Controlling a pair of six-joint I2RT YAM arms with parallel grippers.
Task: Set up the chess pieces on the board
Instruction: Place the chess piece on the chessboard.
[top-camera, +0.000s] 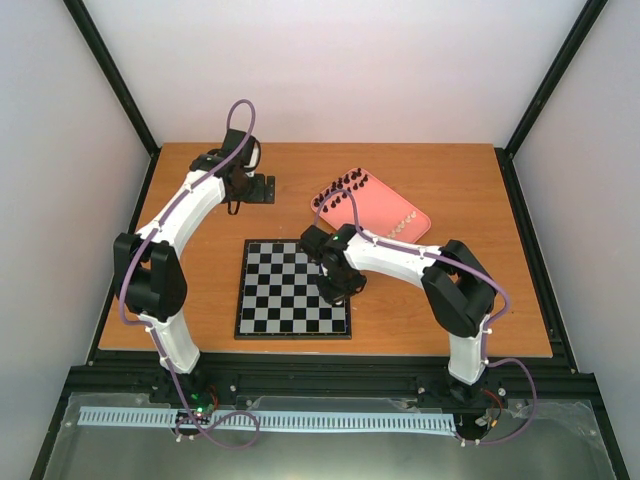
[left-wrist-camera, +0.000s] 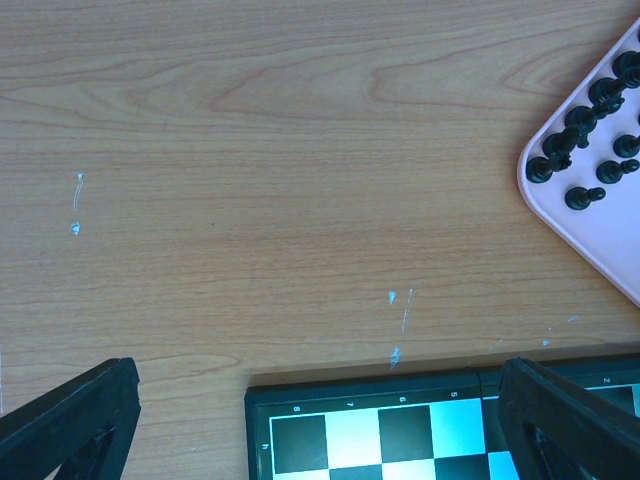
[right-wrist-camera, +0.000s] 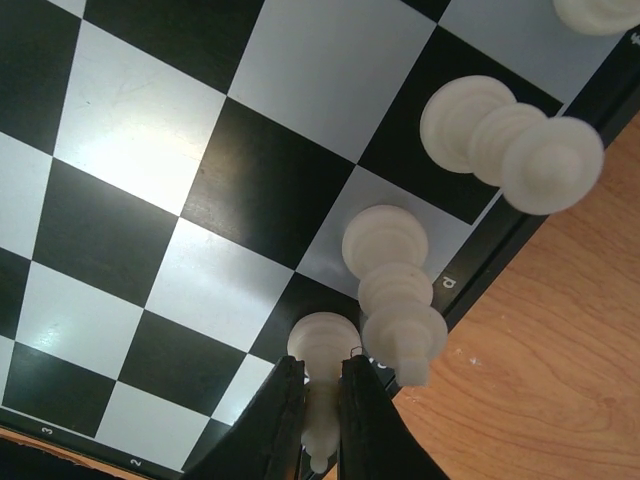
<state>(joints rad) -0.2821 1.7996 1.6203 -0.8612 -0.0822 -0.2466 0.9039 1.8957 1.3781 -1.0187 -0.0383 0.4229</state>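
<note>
My right gripper (right-wrist-camera: 322, 378) is shut on a cream-white chess piece (right-wrist-camera: 322, 342). The piece's base rests on a black square in the edge row of the board (right-wrist-camera: 140, 120). Two more cream-white pieces (right-wrist-camera: 395, 290) (right-wrist-camera: 500, 140) stand upright in the same row beside it, and a third (right-wrist-camera: 600, 12) shows partly at the top corner. From above, the right gripper (top-camera: 335, 290) is over the board's (top-camera: 280, 300) right side. My left gripper (top-camera: 262, 188) hangs open over bare table past the board's far edge (left-wrist-camera: 380, 398), its fingers (left-wrist-camera: 75, 410) wide apart with nothing between them.
A pink tray (top-camera: 390, 205) lies at the back right, with a row of black pieces (top-camera: 340, 188) and some white pieces (top-camera: 400, 226) on it. Its corner (left-wrist-camera: 600, 255) with black pieces (left-wrist-camera: 575, 140) shows in the left wrist view. Black frame posts stand at the table's far corners.
</note>
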